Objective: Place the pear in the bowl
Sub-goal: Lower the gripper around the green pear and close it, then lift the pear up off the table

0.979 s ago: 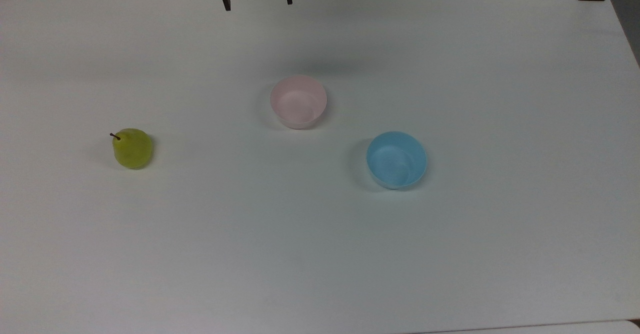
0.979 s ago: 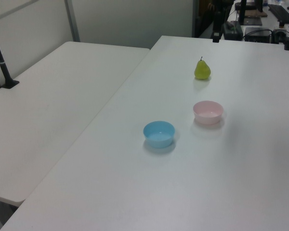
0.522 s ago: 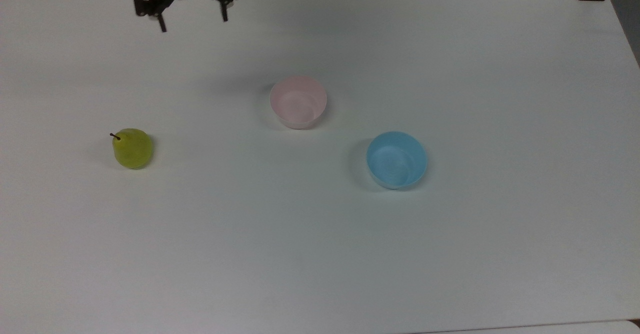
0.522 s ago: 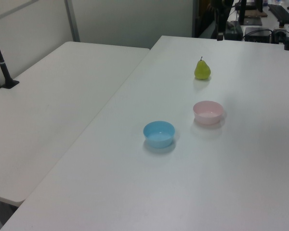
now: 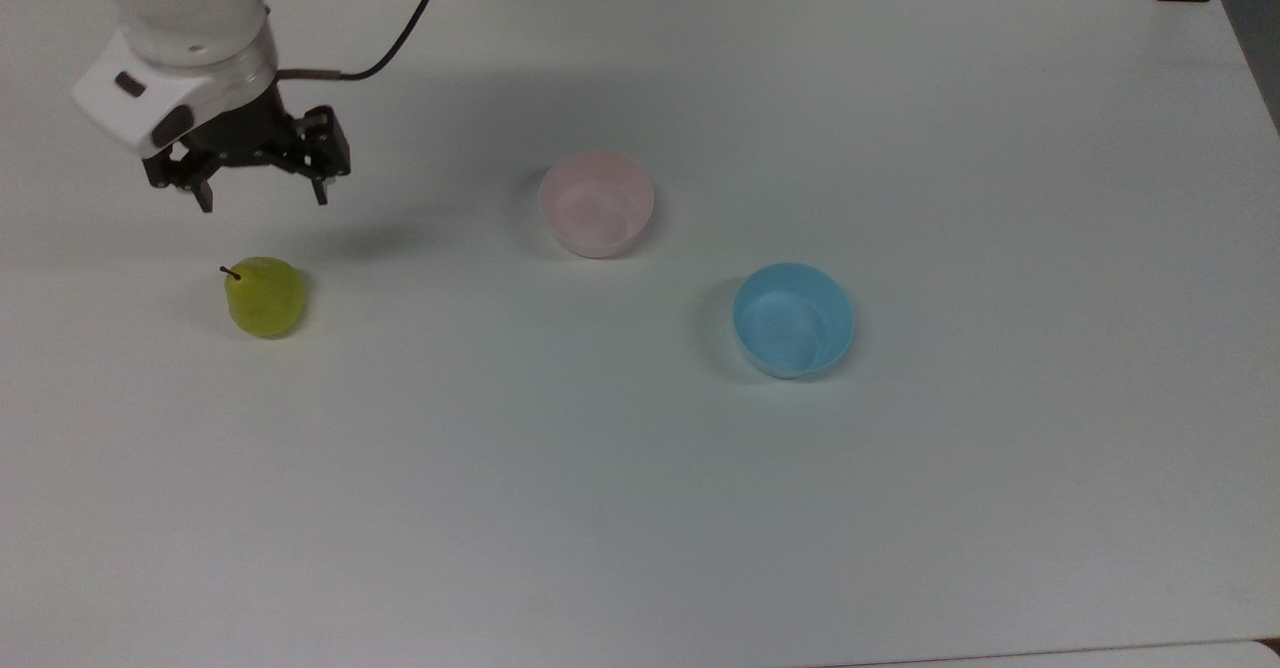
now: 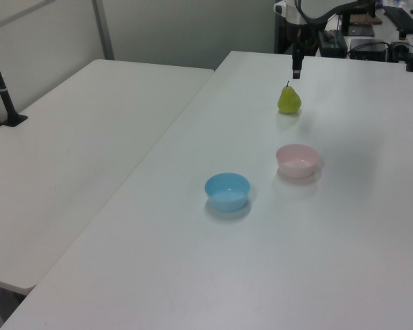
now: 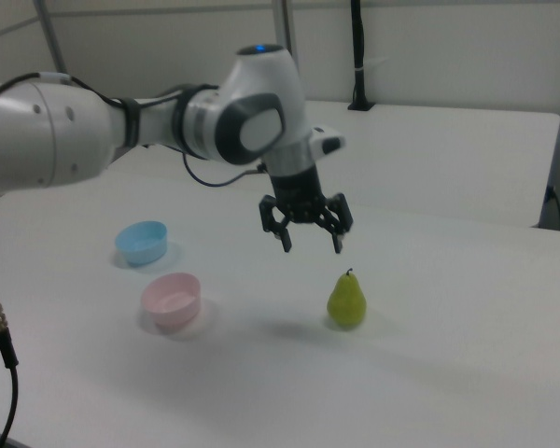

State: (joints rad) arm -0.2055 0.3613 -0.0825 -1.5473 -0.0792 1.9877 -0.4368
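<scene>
The yellow-green pear [image 5: 265, 296] [image 6: 289, 100] [image 7: 347, 300] stands upright on the white table [image 5: 640, 508], at the top view's left. The pale pink bowl [image 5: 597, 203] [image 6: 298, 159] [image 7: 171, 301] is empty near the table's middle. My gripper [image 5: 262, 196] [image 7: 311, 243] [image 6: 297, 69] is open, fingers pointing down with nothing between them. It hangs in the air above the table, just beyond the pear and apart from it. In the right view it sits up and to the left of the pear's stem.
A light blue bowl [image 5: 794, 319] [image 6: 227, 190] [image 7: 142, 242] stands empty near the pink one. A second white table [image 6: 69, 158] adjoins at the left view's left. A black post [image 7: 357, 56] rises at the far table edge in the right view.
The arm has swung from the top view's upper edge leftward and down toward the pear, and is still moving. The pear and both bowls have not moved.
</scene>
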